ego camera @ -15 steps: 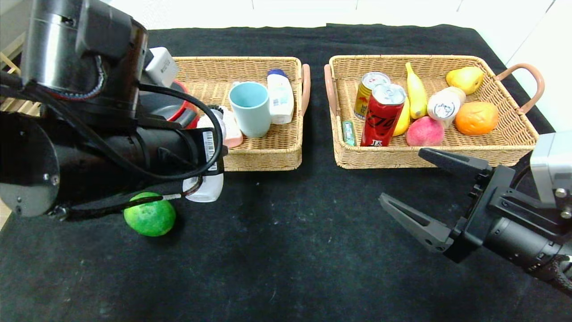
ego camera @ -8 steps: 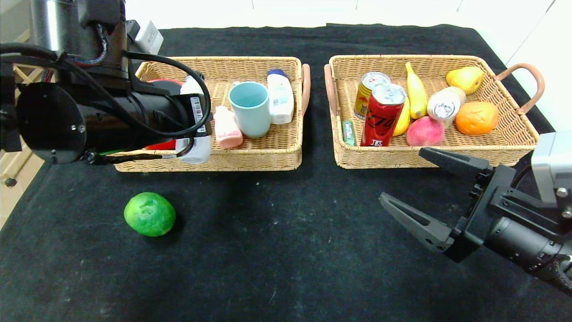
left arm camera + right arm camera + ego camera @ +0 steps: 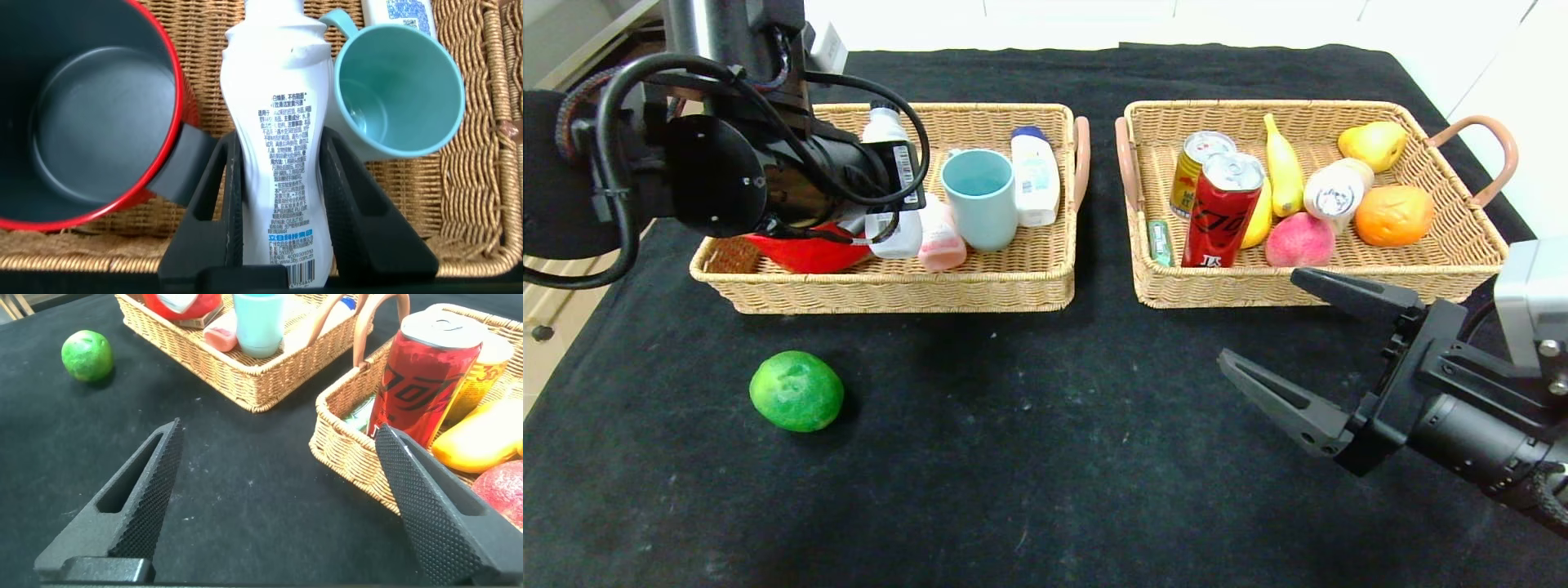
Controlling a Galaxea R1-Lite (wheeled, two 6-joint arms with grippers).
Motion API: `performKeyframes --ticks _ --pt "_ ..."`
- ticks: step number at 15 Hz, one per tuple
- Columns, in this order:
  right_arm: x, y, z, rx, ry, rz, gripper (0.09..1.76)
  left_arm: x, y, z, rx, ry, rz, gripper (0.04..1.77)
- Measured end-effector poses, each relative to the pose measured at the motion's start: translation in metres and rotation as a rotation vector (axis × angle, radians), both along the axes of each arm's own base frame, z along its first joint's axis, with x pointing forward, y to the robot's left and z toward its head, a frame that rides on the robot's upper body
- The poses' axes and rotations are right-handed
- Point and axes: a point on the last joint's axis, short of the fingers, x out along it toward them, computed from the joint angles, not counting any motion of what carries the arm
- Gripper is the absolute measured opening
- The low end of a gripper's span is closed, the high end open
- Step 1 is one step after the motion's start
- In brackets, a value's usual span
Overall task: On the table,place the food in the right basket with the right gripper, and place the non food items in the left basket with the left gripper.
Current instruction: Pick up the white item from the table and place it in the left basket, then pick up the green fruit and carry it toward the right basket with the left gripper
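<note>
My left gripper [image 3: 282, 204] is shut on a white lotion bottle [image 3: 282, 155] and holds it over the left basket [image 3: 890, 286], between a red cup [image 3: 73, 122] and a teal mug [image 3: 400, 90]. In the head view the bottle [image 3: 890, 220] shows beside the left arm. A green fruit [image 3: 796, 390] lies on the black cloth in front of the left basket; it also shows in the right wrist view [image 3: 87, 355]. My right gripper [image 3: 1258, 327] is open and empty, well above the table in front of the right basket [image 3: 1307, 286].
The left basket also holds a pink bottle [image 3: 941, 237] and a white tube [image 3: 1033, 175]. The right basket holds a red can [image 3: 1221, 211], a yellow can [image 3: 1194, 167], a banana [image 3: 1282, 175], a pear [image 3: 1372, 143], an orange [image 3: 1392, 215], a peach [image 3: 1298, 239] and a white bottle [image 3: 1335, 192].
My left arm has moved away from the green fruit, back over the left basket, carrying the white bottle. The right arm has stayed still.
</note>
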Motion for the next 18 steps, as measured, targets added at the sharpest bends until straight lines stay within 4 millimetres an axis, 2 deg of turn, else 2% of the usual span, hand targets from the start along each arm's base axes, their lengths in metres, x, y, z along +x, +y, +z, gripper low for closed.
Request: performKeyframes --ticks 6,12,18 --pt "0.0 -0.001 0.001 0.003 -0.006 -0.003 1.71 0.015 -0.005 -0.004 0.007 0.002 0.006 0.64" --pt "0.0 -0.001 0.001 0.003 -0.006 -0.004 1.71 0.018 -0.006 -0.009 0.014 0.018 0.008 1.18" --pt "0.0 -0.001 0.001 0.003 -0.005 -0.004 1.71 0.017 -0.006 -0.011 0.017 0.027 0.01 1.46"
